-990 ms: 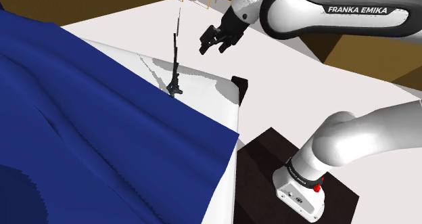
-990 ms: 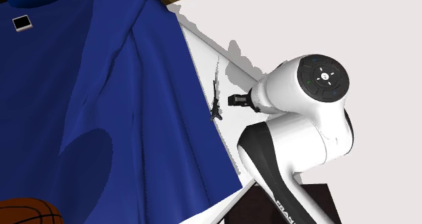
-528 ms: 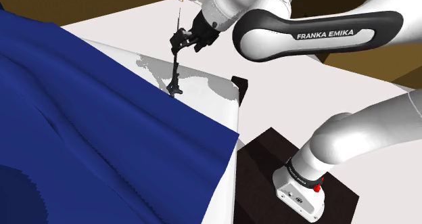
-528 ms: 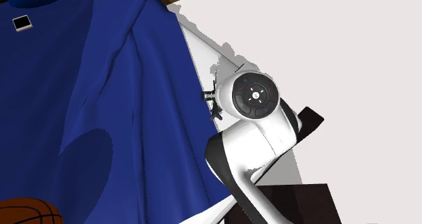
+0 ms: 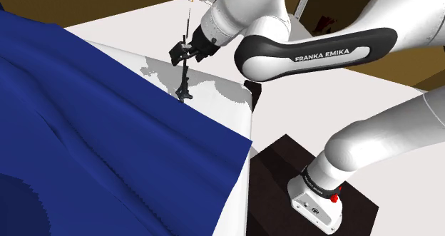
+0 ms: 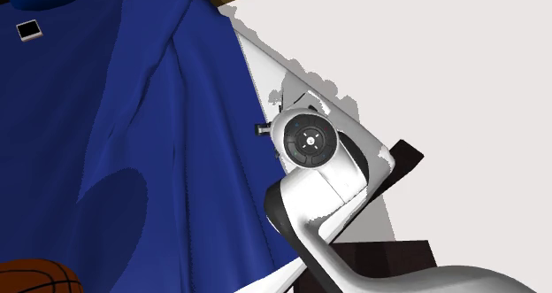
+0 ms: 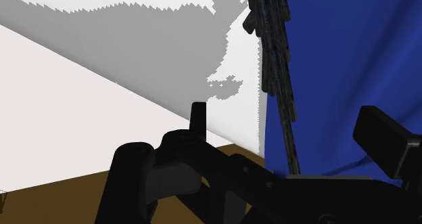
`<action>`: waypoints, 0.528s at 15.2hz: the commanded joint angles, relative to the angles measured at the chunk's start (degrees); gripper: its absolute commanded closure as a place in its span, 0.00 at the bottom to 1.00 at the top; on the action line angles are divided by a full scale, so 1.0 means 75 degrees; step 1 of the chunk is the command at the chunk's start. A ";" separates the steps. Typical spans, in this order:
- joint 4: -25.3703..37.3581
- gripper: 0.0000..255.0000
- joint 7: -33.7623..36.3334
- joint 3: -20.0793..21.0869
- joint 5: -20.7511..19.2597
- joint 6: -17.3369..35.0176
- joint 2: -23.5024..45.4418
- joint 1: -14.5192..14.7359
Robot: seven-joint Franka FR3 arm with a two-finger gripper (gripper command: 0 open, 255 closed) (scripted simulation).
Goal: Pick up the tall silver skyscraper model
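Closing in over the last second, the all-black two-finger gripper (image 5: 182, 51) has swung from well off to one side of the tall, thin, dark spire-like skyscraper model (image 5: 185, 76) to right at its shaft, about halfway up; the model itself has not shifted and stands upright on the white sheeted surface (image 5: 224, 103), its base just beside the edge of the rumpled deep-blue cloth (image 5: 85, 135); in the wrist view the gripper (image 7: 287, 118) has its fingers spread apart with the model (image 7: 274, 47) running between them, seemingly touching neither, so nothing is grasped yet; the approach looks finished and the squeeze seems the step due next, though so slim a thing may tip if nudged; the white Franka arm (image 5: 307, 53) reaches over from its dark box stand (image 5: 278, 163), forearm roughly level on the side of the model away from the cloth, wrist bent down toward the shaft
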 commanded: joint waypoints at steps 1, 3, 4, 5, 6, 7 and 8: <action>-0.0149 0.00 0.0082 0.0058 -0.0057 0.0173 0.0018 -0.0040; -0.0161 1.00 0.0067 0.0044 -0.0049 0.0180 0.0013 -0.0035; -0.0164 1.00 0.0060 0.0037 -0.0046 0.0184 0.0013 -0.0034; -0.0165 1.00 0.0059 0.0036 -0.0046 0.0186 0.0014 -0.0034; -0.0165 1.00 0.0055 0.0033 -0.0045 0.0186 0.0014 -0.0034; -0.0168 1.00 0.0052 0.0030 -0.0043 0.0187 0.0012 -0.0032; -0.0165 1.00 0.0052 0.0030 -0.0043 0.0185 0.0013 -0.0032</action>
